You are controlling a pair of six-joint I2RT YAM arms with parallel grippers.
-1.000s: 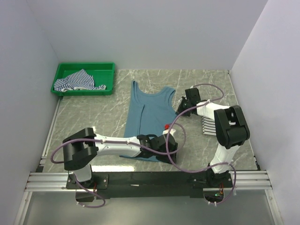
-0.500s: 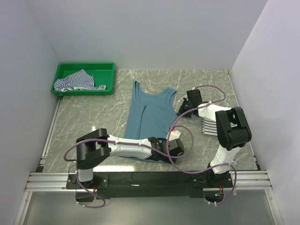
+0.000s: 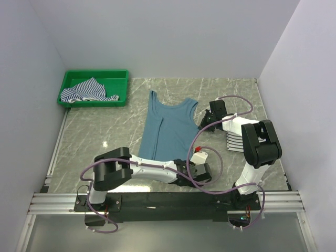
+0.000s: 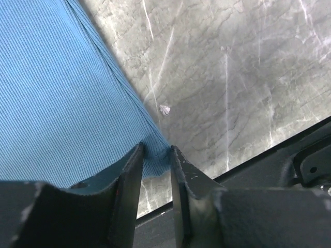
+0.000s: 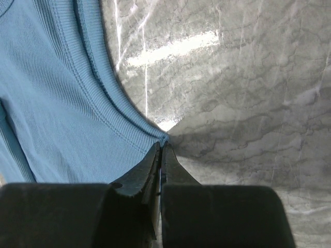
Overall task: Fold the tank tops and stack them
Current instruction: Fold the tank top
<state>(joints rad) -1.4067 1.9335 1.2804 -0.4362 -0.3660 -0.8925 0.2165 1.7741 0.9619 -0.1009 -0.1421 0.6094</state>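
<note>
The teal-blue tank top [image 3: 170, 126] lies flat in the middle of the table, neck to the far side. My left gripper [image 3: 202, 170] is at its near right hem corner; in the left wrist view the jaws stand narrowly apart with that corner [image 4: 155, 155] between the fingertips [image 4: 138, 155]. My right gripper [image 3: 203, 119] is shut on the ribbed edge at the top's right side [image 5: 163, 138]. The white tank top with thin black stripes [image 3: 232, 142] lies folded under the right arm. The blue-and-white striped tank top [image 3: 86, 90] lies crumpled in the tray.
The green plastic tray [image 3: 122, 79] stands at the far left corner. White walls close the table on three sides. A black rail [image 3: 168, 199] runs along the near edge, close to the left gripper.
My left gripper has moved down at the right corner of the teal top's hem. The right gripper has hardly moved.
</note>
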